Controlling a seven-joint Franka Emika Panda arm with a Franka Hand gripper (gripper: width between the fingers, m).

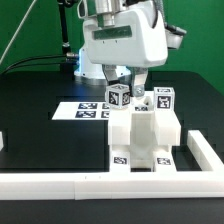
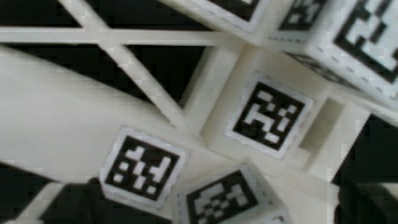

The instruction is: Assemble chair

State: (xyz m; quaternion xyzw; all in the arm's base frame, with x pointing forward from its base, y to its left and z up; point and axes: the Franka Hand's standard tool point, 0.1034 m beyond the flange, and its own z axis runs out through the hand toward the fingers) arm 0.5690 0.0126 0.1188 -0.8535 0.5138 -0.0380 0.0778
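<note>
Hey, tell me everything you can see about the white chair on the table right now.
The chair is matte white blocky plastic, partly put together. A stepped block body stands upright on the black table, against the white border rail, with tagged posts rising from its top. Black-and-white square tags mark its front and post ends. The gripper hangs just above the posts, jaws open, holding nothing. The marker board lies behind it.

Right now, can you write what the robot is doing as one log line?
step: chair assembly | gripper: open, holding nothing, above chair | chair: against border rail | marker board: flat behind chair
</note>
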